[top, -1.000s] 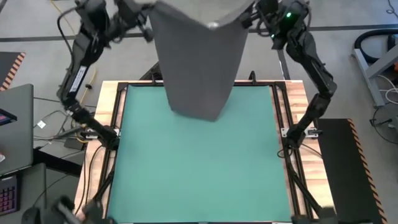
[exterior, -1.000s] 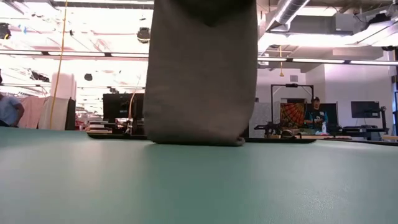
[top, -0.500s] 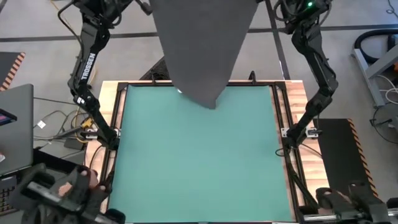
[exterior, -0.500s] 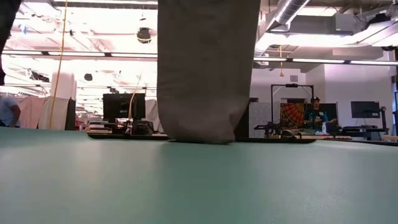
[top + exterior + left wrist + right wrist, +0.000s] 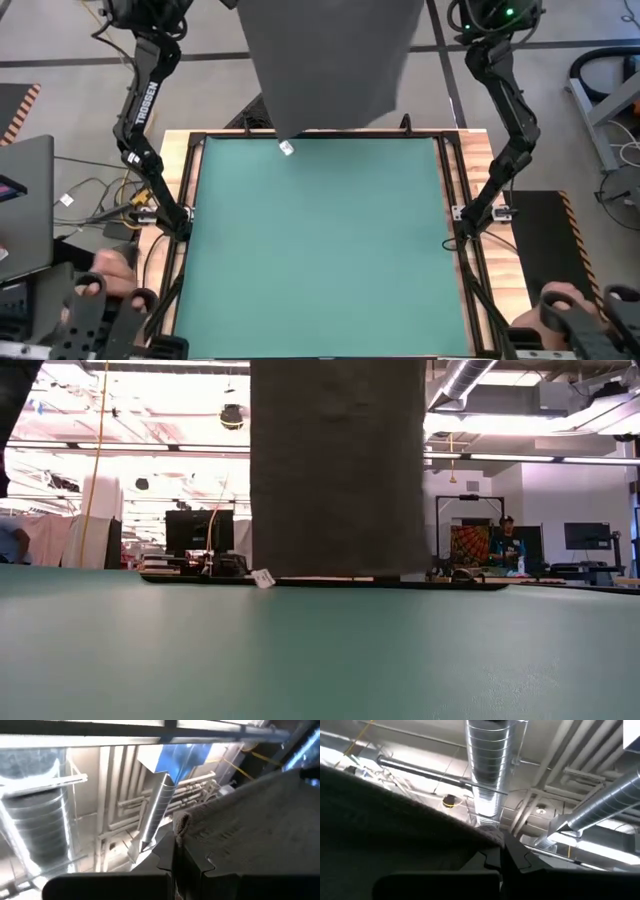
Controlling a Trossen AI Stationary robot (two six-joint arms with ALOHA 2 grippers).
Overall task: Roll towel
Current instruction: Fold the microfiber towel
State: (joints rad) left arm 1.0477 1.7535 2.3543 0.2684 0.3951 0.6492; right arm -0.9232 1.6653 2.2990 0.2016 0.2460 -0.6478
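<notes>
The dark grey towel point(image 5: 330, 60) hangs as a flat sheet above the far edge of the green mat point(image 5: 320, 250). In the low view the towel point(image 5: 335, 470) reaches down to about the mat's far edge. A small white tag point(image 5: 287, 148) hangs at its lower left corner and also shows in the low view point(image 5: 264, 578). Both grippers are above the top of the high view. My left gripper point(image 5: 187, 865) and my right gripper point(image 5: 501, 862) show only in their wrist views, each shut on an upper corner of the towel. My left gripper pinches the towel's upper corner point(image 5: 181, 822) between its two fingers, which slant upward toward the ceiling. The corner's hem sticks out past the fingertips, and the cloth runs off taut toward the other arm. My right gripper pinches the other upper corner point(image 5: 492, 834) between its two fingers, also slanting upward. The top edge runs off from there in a shallow curve, and the towel hangs below, lifted off the mat.
A black frame point(image 5: 190, 200) borders the mat on the wooden table. A laptop point(image 5: 20, 200) stands off the table's left. A person's hands hold control handles at the near left point(image 5: 110, 290) and near right point(image 5: 575, 305). A person point(image 5: 508, 540) stands far off in the room.
Both grippers have gone up and toward the table's far edge, out of the high view. The towel's lower end, which lay on the mat, has been lifted off it. The towel has spread out into a wide flat sheet, and its tag has come into view.
</notes>
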